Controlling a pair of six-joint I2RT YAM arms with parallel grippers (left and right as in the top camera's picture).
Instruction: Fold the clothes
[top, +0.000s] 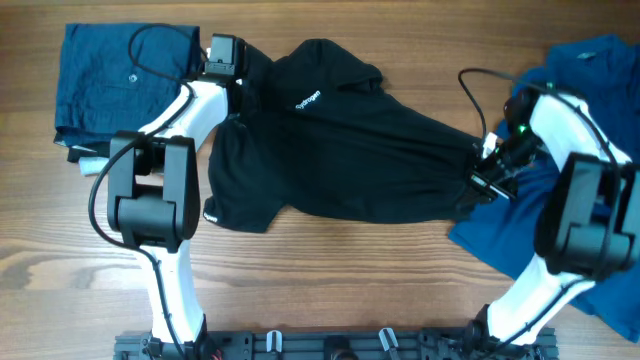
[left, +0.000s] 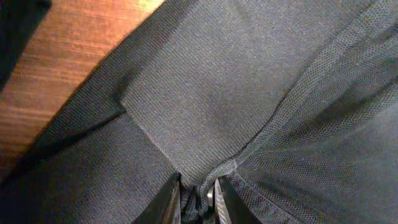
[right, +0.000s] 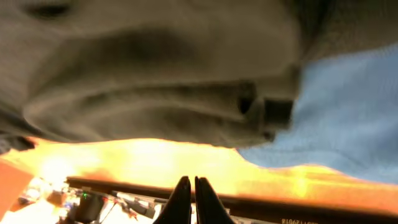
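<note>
the black polo shirt (top: 350, 150) lies crumpled across the middle of the table (top: 330, 285), collar end toward 10 o'clock and hem bunched to a point toward 3 o'clock. your left gripper (left: 196, 199) pinches black cloth near the collar. your right gripper (right: 191, 198) sits at the hem end with its fingers pressed together, but its wrist view shows no cloth between them, so a hold there is doubtful. judging by this, you're at the spreading step, with no fold made yet. next, get a sure grip on the hem and draw the shirt flat, clear of the loose blue garment (top: 590, 60) at 3 o'clock. a folded blue garment (top: 110, 80) sits at 10 o'clock.
</note>
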